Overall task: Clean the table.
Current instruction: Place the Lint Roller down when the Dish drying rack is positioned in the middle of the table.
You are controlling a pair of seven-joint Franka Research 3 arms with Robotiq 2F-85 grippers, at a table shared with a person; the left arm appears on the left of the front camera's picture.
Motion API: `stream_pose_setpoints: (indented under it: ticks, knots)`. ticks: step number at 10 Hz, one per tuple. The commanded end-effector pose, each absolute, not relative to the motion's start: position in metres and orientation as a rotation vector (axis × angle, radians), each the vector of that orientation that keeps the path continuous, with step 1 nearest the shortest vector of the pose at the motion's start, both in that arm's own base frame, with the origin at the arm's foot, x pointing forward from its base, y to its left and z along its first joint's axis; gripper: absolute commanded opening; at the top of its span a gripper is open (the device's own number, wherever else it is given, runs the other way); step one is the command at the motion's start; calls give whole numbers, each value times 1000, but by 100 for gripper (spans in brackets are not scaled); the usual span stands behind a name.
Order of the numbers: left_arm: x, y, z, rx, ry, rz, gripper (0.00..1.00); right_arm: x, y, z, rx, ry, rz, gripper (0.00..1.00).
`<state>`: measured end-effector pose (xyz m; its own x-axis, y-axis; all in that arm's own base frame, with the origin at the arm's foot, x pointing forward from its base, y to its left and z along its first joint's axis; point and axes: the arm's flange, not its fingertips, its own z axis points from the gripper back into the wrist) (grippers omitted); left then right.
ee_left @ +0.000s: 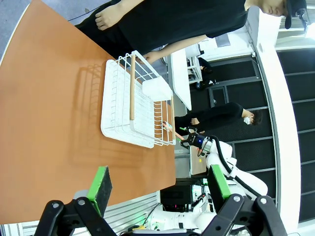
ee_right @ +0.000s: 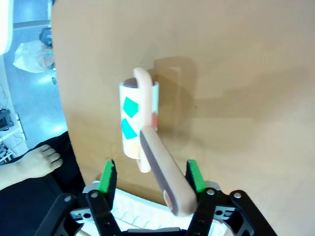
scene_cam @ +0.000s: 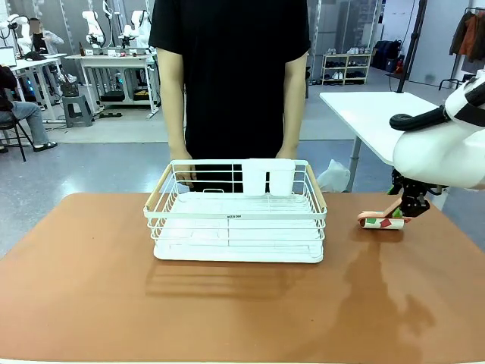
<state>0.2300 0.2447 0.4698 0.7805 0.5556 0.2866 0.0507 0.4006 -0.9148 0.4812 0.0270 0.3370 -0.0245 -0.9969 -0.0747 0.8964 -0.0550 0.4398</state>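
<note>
The right gripper is standing with its jaws parted around the lint roller's handle, gripping nothing. The roller is lying on the table; nudged, it might roll toward the near edge.

- The right gripper points down at the table's far right side; its 2 green pads stand apart, either side of a handle, not pressing it.
- The left gripper hangs high over the table (jaws wide apart, nothing between them).
- The person's hands rest low at the far edge.
</note>
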Motion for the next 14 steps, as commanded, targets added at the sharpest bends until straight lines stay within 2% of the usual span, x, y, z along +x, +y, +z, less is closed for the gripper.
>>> stream_pose_setpoints:
  ticks: [1,7,8,14]
  knots:
    - [230,248,472,-1146,-639,329,100,465,41,346,352,-271,-1592,100]
    - [230,248,472,-1146,-639,329,100,461,39,351,325,-264,-1631,100]
    - [230,248,472,-1146,-639,329,100,459,34,343,340,-258,-1568,100]
    - [230,248,472,-1146,-639,329,100,459,34,343,340,-258,-1568,100]
